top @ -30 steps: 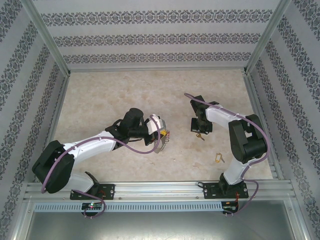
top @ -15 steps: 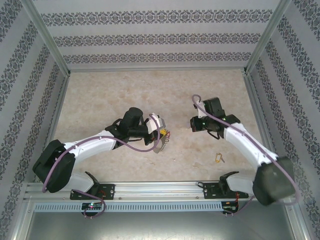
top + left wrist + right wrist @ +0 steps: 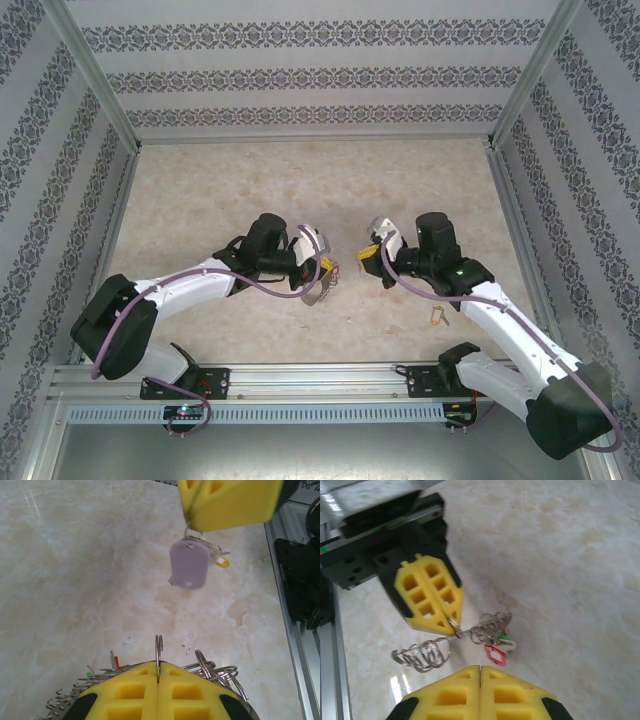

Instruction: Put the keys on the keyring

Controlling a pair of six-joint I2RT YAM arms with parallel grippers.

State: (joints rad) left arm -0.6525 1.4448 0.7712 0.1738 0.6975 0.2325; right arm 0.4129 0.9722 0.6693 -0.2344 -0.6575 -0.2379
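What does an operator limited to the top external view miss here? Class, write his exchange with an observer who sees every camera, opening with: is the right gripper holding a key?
Observer: Yes. In the left wrist view the right gripper is shut on a lilac-tagged key that dangles beneath it.
Operator: And the other arm?
Observer: The right wrist view shows the left gripper shut on the keyring, pinching its wire.
Operator: Are any tags on it?
Observer: A red tag and a green tag hang among its small rings.
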